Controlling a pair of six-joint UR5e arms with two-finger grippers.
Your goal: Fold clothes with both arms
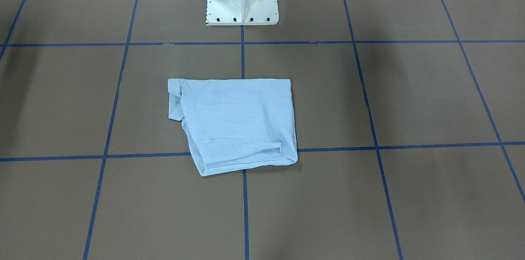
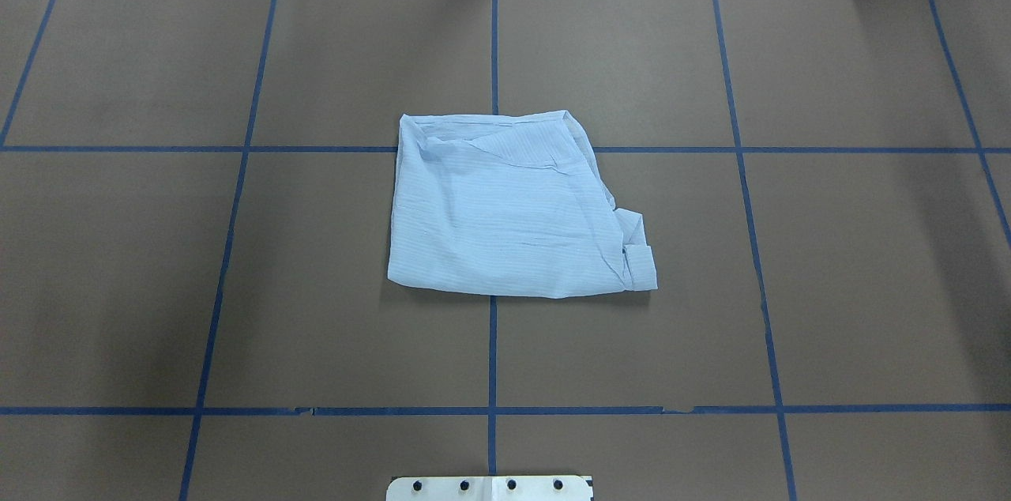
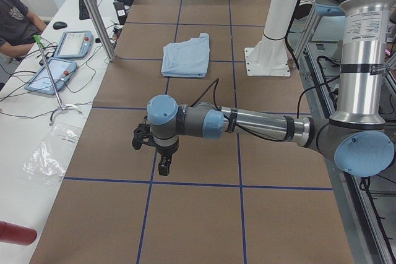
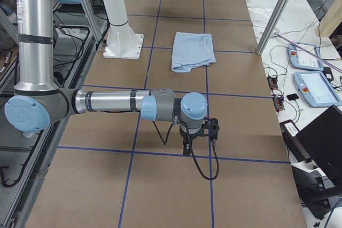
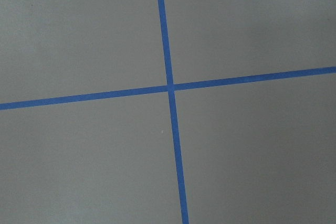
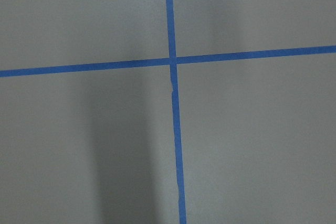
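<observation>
The clothes are one light-blue pinstriped shirt (image 1: 238,120) (image 2: 505,209), folded into a rough rectangle in the middle of the brown table, with a cuff poking out at one corner (image 2: 641,262). It also shows small in the side views (image 3: 185,57) (image 4: 193,50). Both arms are far from it, each held well above an end of the table. The left gripper (image 3: 163,166) and the right gripper (image 4: 186,146) point down over blue tape crossings. I cannot tell whether either is open or shut. The wrist views show only table and tape.
The white base pedestal (image 1: 242,1) (image 3: 269,60) stands behind the shirt. Blue tape lines (image 2: 493,351) grid the table. A side bench holds tablets (image 3: 71,44) (image 4: 315,86), cables and a metal post (image 3: 93,10); a seated person (image 3: 12,23) is beside it.
</observation>
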